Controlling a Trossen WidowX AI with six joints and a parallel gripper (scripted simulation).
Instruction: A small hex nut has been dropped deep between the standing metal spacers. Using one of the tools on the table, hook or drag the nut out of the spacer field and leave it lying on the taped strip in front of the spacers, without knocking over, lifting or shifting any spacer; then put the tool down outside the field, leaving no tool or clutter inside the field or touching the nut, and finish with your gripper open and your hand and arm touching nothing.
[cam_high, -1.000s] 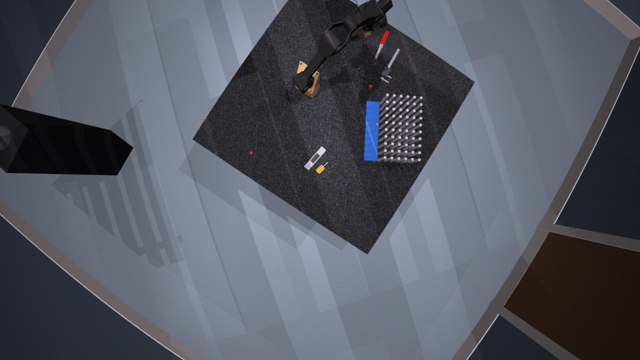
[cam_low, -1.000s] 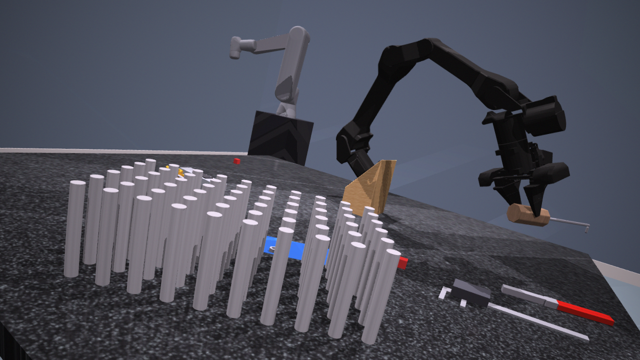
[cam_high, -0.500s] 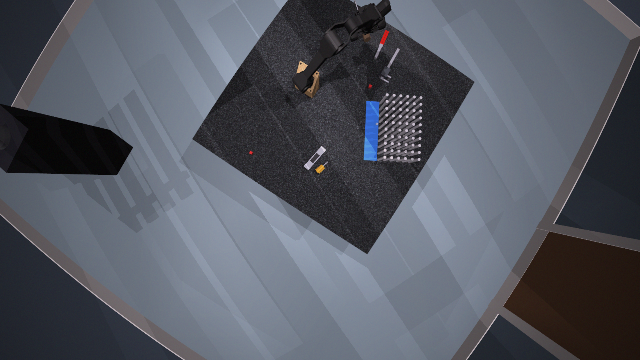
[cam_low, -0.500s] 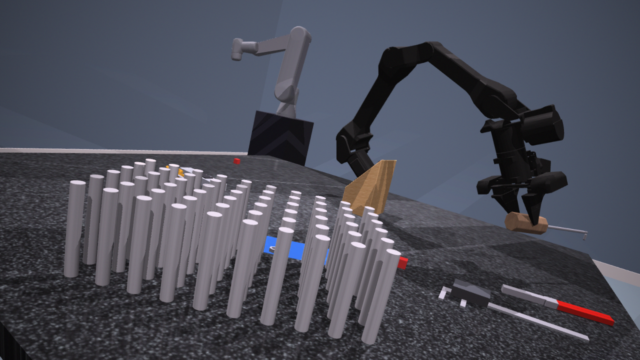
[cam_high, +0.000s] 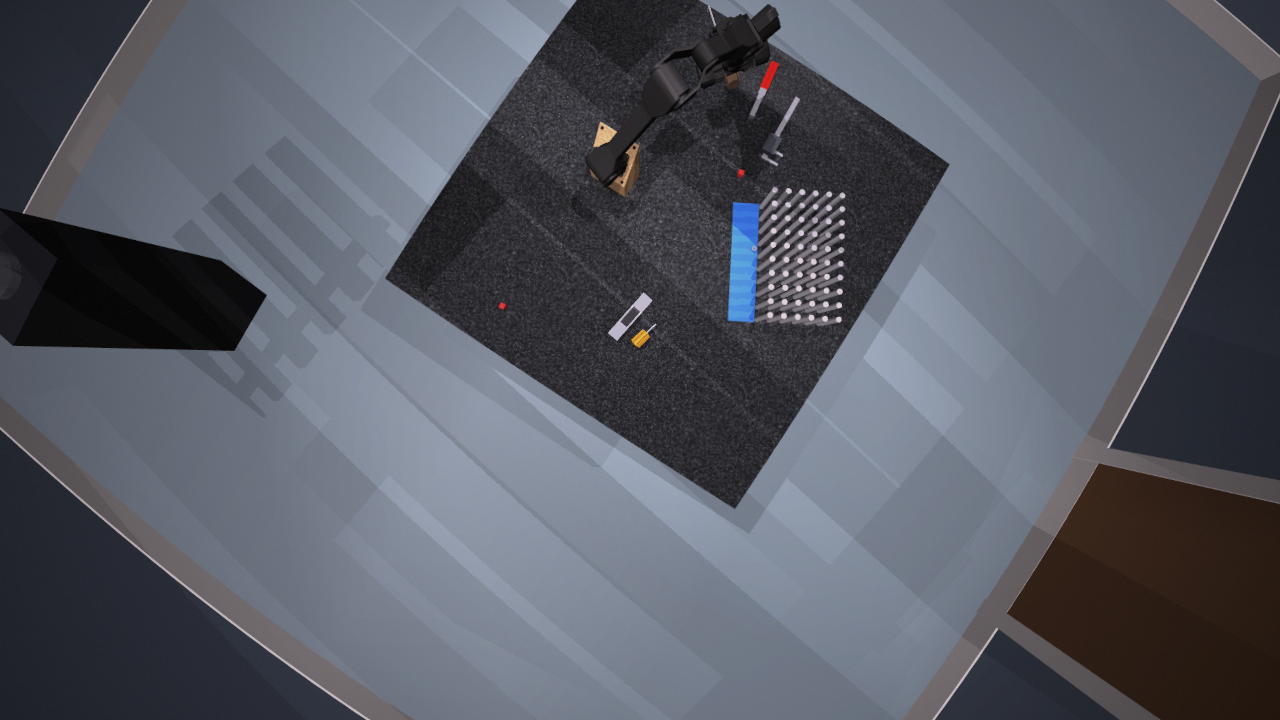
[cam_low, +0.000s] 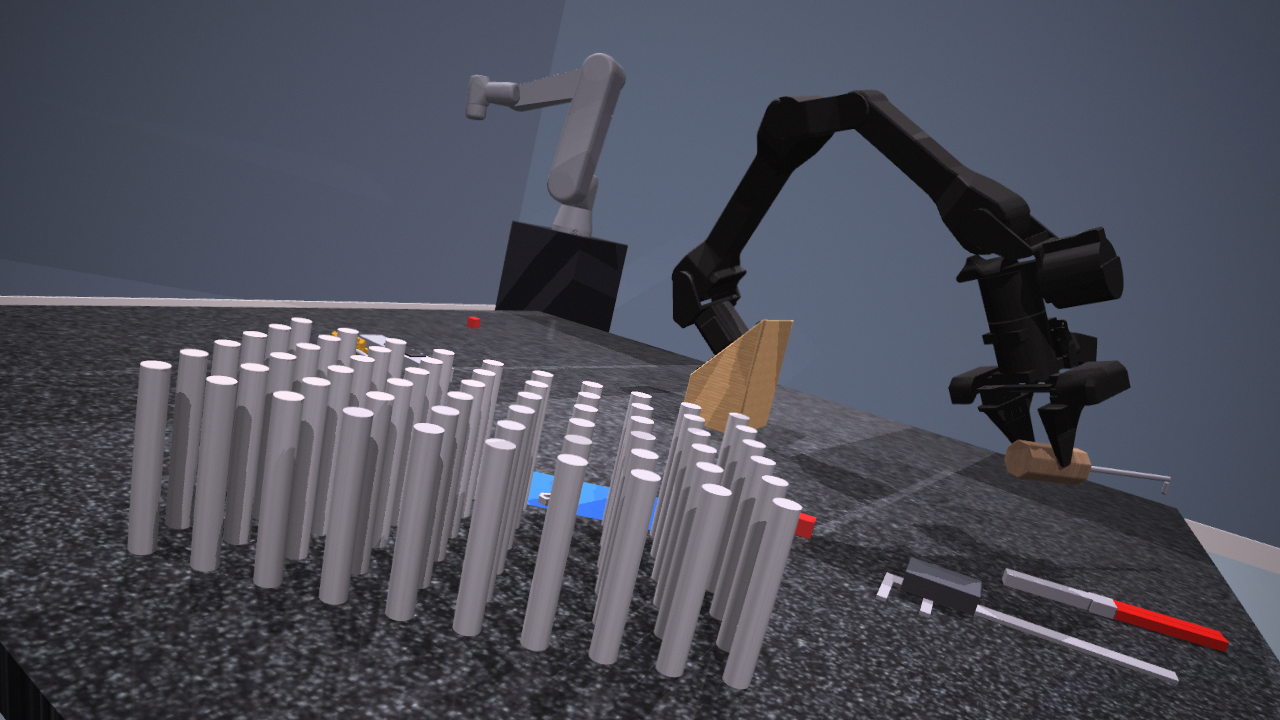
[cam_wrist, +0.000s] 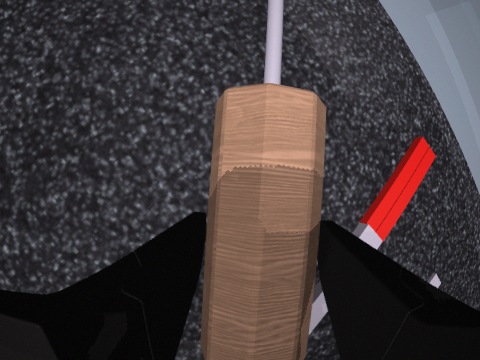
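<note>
My gripper (cam_low: 1045, 454) (cam_wrist: 262, 228) is shut on the wooden handle (cam_high: 732, 80) (cam_low: 1020, 461) (cam_wrist: 270, 130) of a thin hook tool. It holds the tool above the table near its edge, away from the spacers. The rod (cam_low: 1123, 471) (cam_wrist: 274, 45) ends in a small bent hook (cam_low: 1165, 488); the wrist view cuts the hook off. The hex nut (cam_high: 754, 248) (cam_low: 544, 497) lies on the blue taped strip (cam_high: 743, 286) (cam_low: 590, 502), close to its spacer-side edge. The metal spacers (cam_high: 799, 259) (cam_low: 278, 501) stand upright in rows beside the strip.
A dark-headed rake (cam_high: 772, 143) (cam_low: 941, 586) and a red-handled tool (cam_high: 768, 75) (cam_low: 1168, 624) (cam_wrist: 397, 190) lie beyond the field's end. A red cube (cam_high: 741, 172) (cam_low: 805, 524) is near the strip. A silver bar (cam_high: 643, 303) and yellow padlock (cam_high: 640, 338) lie farther off.
</note>
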